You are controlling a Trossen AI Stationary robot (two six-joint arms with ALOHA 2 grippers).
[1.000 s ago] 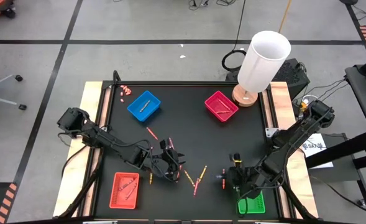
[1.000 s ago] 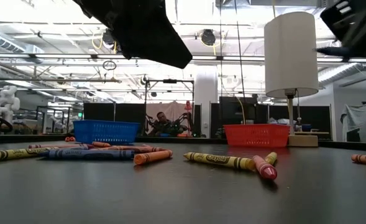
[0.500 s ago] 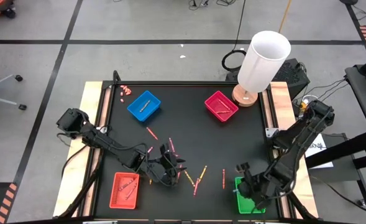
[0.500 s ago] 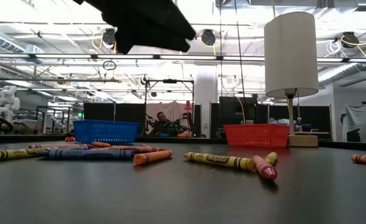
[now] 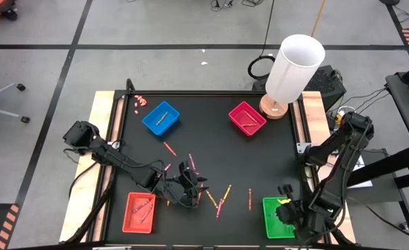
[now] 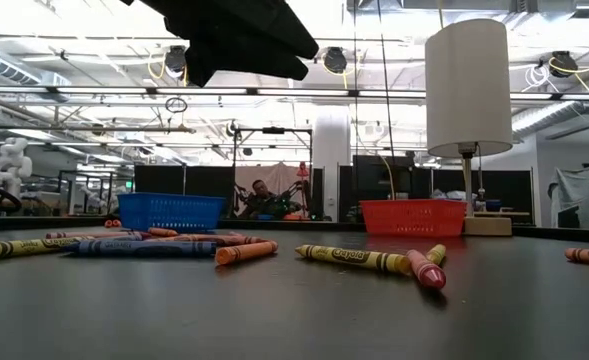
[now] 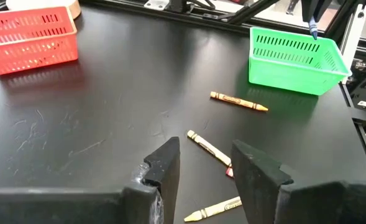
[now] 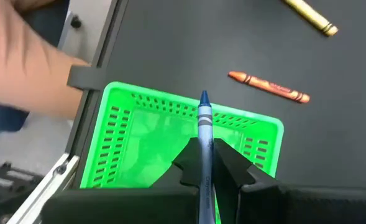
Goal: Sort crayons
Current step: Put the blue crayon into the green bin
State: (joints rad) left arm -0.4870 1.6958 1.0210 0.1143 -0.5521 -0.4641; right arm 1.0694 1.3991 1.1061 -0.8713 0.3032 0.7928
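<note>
Several crayons lie flat on the black table: a red one (image 5: 169,148), a yellow one (image 5: 211,198) and an orange one (image 5: 250,199). My left gripper (image 5: 190,184) hovers open over the near middle, with a yellow crayon (image 7: 209,147) showing between its fingers (image 7: 164,168) on the table beyond. At the near right corner my right gripper (image 5: 285,208) is shut on a blue crayon (image 8: 204,124) above the green tray (image 8: 139,137). My right gripper pinches the blue crayon's back half (image 8: 205,163) between its two fingers (image 8: 232,165). The crayon lies along the fingers, and its pointed tip (image 8: 204,97) sticks out past them. The fingers slant steeply down. The crayon hangs clear above the green tray.
A red tray (image 5: 139,212) with crayons stands near left, a blue tray (image 5: 161,118) far left, a magenta tray (image 5: 247,118) far right. A white lamp (image 5: 294,69) stands at the far right corner. Tiny pink bits (image 5: 139,102) lie at the far left.
My right gripper has swung from beside the orange crayon toward the table's near right corner and a little up, carrying the blue crayon over the green tray and tipping further down. My left gripper has rolled slightly in place.
</note>
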